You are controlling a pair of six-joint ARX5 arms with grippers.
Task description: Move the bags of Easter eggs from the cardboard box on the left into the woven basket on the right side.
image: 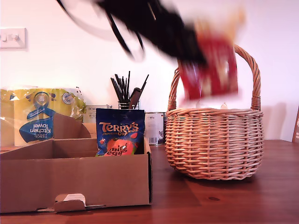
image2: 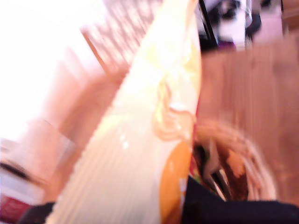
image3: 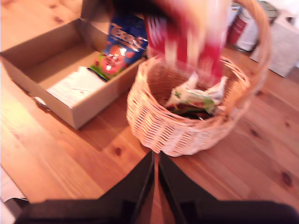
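A white wall stands behind a wooden table. Above the woven basket, in front of its arched handle, hangs a red and cream bag, blurred, its print unreadable. Our first gripper clasps it at the upper edge, the black arm slanting down to the basket from the exterior view's upper left. A white and green bag lies inside the basket. Beside the basket, a dark blue Terry's bag stands upright in the cardboard box. Our second gripper hovers over the table near the basket, its fingers closed together, grasping nothing.
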